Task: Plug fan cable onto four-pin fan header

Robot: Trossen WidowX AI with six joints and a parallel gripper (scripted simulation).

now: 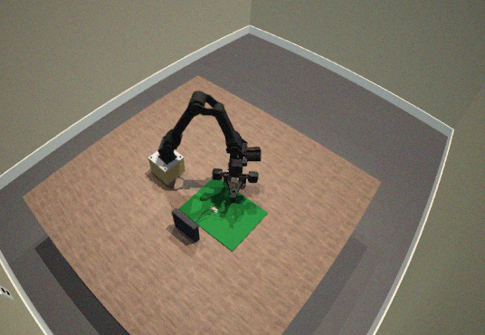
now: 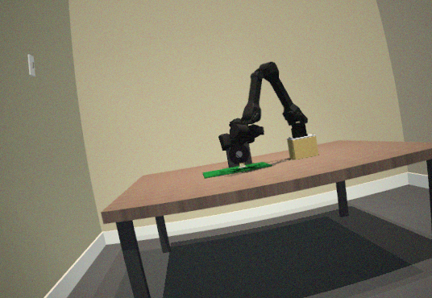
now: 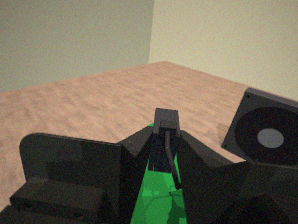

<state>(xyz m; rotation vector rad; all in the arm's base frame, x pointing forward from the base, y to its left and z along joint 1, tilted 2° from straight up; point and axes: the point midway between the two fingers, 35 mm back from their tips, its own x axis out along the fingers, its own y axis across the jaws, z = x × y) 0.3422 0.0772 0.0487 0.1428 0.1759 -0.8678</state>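
My gripper (image 1: pixel 233 196) (image 3: pixel 164 134) is shut on the black plug (image 3: pixel 166 119), low over the green board (image 1: pixel 232 239) (image 2: pixel 213 173) (image 3: pixel 150 212). The cable (image 3: pixel 170 155) hangs down from the plug between the fingers. A small whitish part (image 1: pixel 213 209) (image 2: pixel 242 165), apparently the header, stands on the board, to the left of my fingertips in the top view. The black fan (image 1: pixel 185 225) (image 2: pixel 239 154) (image 3: pixel 270 138) stands upright beside the board and makes my dark fingertips in front of it hard to see in the exterior view. The plug's underside is hidden, and no header pins can be made out.
The arm's base stands on a yellowish block (image 1: pixel 166 173) (image 2: pixel 303 147) behind the board. The fan is at the right in the wrist view. The wooden table (image 1: pixel 290 261) (image 2: pixel 169 193) (image 3: pixel 100 112) carries the block, board and fan.
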